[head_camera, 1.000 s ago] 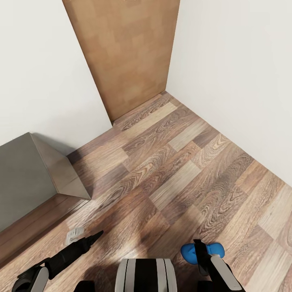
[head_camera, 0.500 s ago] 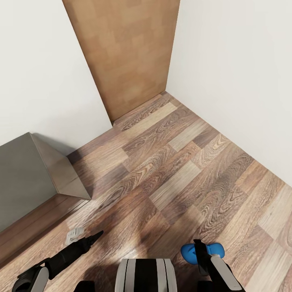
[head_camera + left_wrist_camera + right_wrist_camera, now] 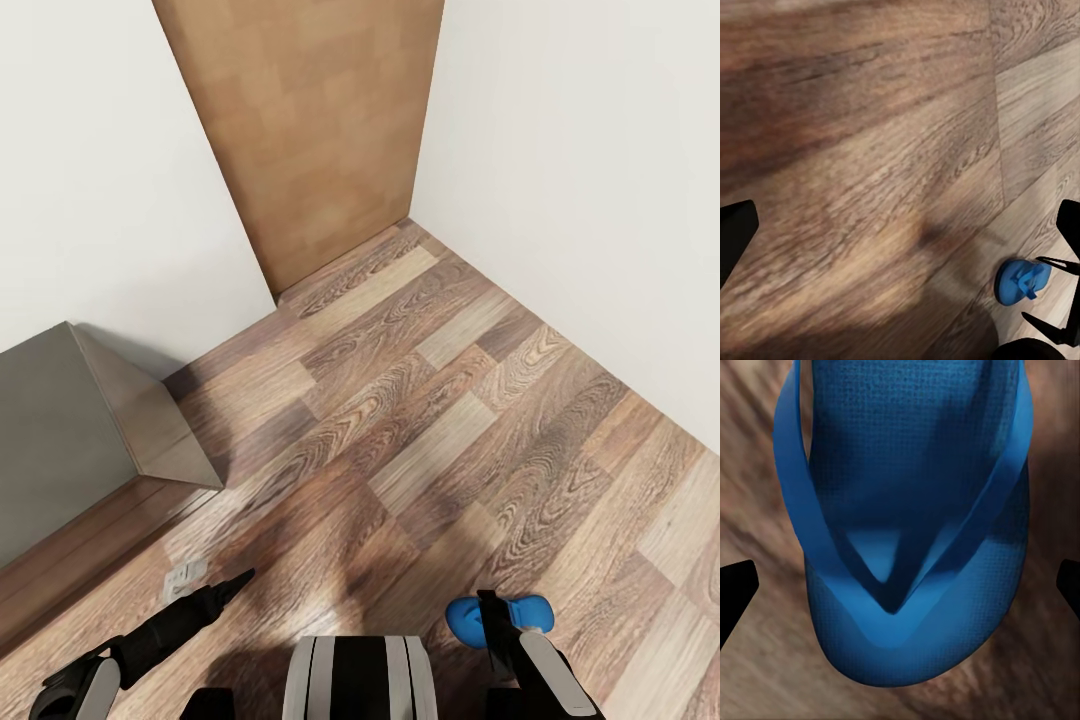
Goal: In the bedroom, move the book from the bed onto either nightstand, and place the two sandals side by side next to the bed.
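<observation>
One sandal [image 3: 904, 521] is lying on the floor under my right pincer [image 3: 492, 622], which is open above it, toe end poking out either side of the fingers in the head view. My left pincer [image 3: 225, 585] is riding empty; the left wrist view suggests its tips are spread. I am facing a corner with a door [image 3: 310, 130] and a grey cabinet [image 3: 60, 440], so I am judging this as the picking-up step. Next I am needing to close my right pincer on this sandal and lift it.
</observation>
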You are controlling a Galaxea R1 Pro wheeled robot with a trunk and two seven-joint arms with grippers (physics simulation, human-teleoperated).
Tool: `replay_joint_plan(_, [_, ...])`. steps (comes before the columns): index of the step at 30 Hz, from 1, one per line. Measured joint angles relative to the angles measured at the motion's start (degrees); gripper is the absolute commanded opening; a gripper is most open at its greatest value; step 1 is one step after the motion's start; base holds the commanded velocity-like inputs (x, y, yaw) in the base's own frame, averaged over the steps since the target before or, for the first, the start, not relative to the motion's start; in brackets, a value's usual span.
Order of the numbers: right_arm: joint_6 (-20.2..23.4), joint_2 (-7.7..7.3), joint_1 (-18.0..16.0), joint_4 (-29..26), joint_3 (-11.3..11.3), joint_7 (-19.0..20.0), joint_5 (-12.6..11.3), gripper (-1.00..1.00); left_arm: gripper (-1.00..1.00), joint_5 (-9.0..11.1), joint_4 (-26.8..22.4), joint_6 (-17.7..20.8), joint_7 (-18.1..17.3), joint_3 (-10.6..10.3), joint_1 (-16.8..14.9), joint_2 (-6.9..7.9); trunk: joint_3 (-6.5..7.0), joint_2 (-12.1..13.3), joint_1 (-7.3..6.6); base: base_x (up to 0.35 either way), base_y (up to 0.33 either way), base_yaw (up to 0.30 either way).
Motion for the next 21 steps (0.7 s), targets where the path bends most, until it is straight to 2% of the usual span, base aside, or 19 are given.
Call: replay_joint_plan(21, [0.0,0.00,0.0,0.0,0.0,0.0,0.0,1.00,1.00,0.0,0.0,0.0,0.0,0.0,0.0,-0.02,0.00,0.0,0.00,0.000,-0.005,0.000])
